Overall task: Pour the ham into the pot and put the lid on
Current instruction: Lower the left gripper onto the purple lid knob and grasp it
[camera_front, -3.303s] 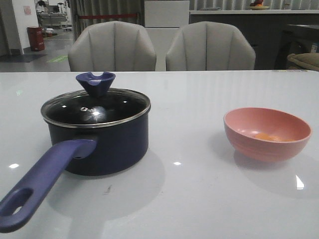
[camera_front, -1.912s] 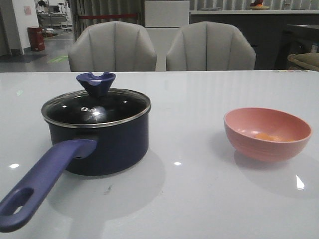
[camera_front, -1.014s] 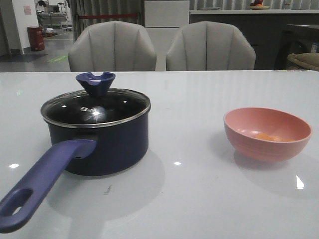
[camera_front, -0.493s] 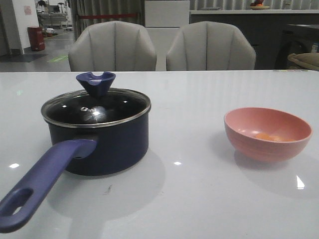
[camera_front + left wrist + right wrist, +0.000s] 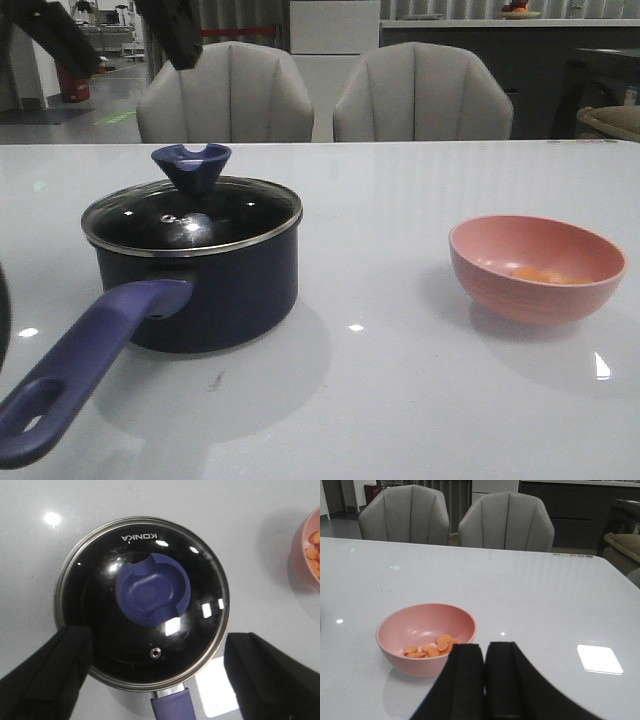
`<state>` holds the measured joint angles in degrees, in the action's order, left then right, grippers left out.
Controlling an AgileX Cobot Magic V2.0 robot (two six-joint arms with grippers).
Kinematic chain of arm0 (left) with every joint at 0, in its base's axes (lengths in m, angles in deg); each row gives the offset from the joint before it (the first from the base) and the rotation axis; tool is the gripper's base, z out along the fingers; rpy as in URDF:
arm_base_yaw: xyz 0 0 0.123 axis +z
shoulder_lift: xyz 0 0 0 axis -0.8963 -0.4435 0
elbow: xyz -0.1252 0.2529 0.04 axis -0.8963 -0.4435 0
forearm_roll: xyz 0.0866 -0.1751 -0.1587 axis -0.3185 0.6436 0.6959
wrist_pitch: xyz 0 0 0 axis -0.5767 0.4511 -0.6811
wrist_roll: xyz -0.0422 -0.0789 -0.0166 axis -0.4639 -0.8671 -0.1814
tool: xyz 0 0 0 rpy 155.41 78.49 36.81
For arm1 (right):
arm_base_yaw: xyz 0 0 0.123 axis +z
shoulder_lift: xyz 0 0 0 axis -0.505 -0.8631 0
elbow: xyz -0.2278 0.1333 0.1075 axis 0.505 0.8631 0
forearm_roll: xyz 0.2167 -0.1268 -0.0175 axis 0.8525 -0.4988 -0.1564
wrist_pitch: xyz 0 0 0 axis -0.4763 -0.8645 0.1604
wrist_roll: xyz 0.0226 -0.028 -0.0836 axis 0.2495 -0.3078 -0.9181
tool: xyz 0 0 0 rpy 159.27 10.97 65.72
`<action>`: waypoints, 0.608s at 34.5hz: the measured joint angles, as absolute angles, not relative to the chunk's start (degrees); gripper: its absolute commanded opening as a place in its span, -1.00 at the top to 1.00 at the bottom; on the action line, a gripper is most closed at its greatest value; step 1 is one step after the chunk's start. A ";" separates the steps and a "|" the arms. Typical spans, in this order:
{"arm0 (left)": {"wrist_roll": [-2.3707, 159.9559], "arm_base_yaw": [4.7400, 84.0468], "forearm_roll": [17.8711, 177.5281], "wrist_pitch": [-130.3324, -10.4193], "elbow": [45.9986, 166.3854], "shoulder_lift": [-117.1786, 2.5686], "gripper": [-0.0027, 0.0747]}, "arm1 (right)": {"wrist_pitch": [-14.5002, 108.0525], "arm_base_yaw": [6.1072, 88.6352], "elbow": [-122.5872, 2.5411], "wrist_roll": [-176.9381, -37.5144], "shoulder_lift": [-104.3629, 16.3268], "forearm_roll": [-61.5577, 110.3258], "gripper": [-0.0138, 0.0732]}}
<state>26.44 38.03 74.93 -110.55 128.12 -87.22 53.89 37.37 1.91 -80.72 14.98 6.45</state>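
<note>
The dark navy pot (image 5: 215,300) stands at the table's left, its purple-blue handle (image 5: 80,360) toward the front. The glass lid (image 5: 190,218) sits on it, notched knob (image 5: 192,166) up. My left gripper (image 5: 110,35) hangs open high above the pot; in the left wrist view it (image 5: 157,642) looks straight down on the lid (image 5: 145,605), its fingers (image 5: 47,677) wide either side and well above it. Orange ham (image 5: 432,649) slices lie in the pink bowl (image 5: 425,637), at the right in the front view (image 5: 537,268). My right gripper (image 5: 485,652) is shut on nothing, held back from the bowl.
Two grey chairs (image 5: 320,95) stand behind the table's far edge. Bare white table (image 5: 370,380) lies between the pot and the bowl. A dark counter (image 5: 500,60) runs along the back wall.
My left gripper has come into the front view at the top left, above the pot. Pot, lid and bowl have not moved.
</note>
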 measured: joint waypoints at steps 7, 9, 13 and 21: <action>23.06 37.42 74.15 -116.45 134.13 -94.72 -0.57 | 53.89 37.37 1.91 -80.72 14.98 6.45 0.34; 22.28 37.42 73.85 -117.69 135.58 -96.56 -0.57 | 53.89 37.37 1.91 -80.72 14.98 6.45 0.34; 20.89 37.42 73.24 -120.18 138.57 -99.62 -0.57 | 53.89 37.37 1.91 -80.72 14.98 6.45 0.34; 18.35 36.93 72.25 -123.07 144.68 -103.73 -0.57 | 53.89 37.37 1.91 -80.72 14.98 6.45 0.34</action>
<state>18.35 36.93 72.25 -123.07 144.68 -103.73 53.89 37.37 1.91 -80.72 14.98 6.45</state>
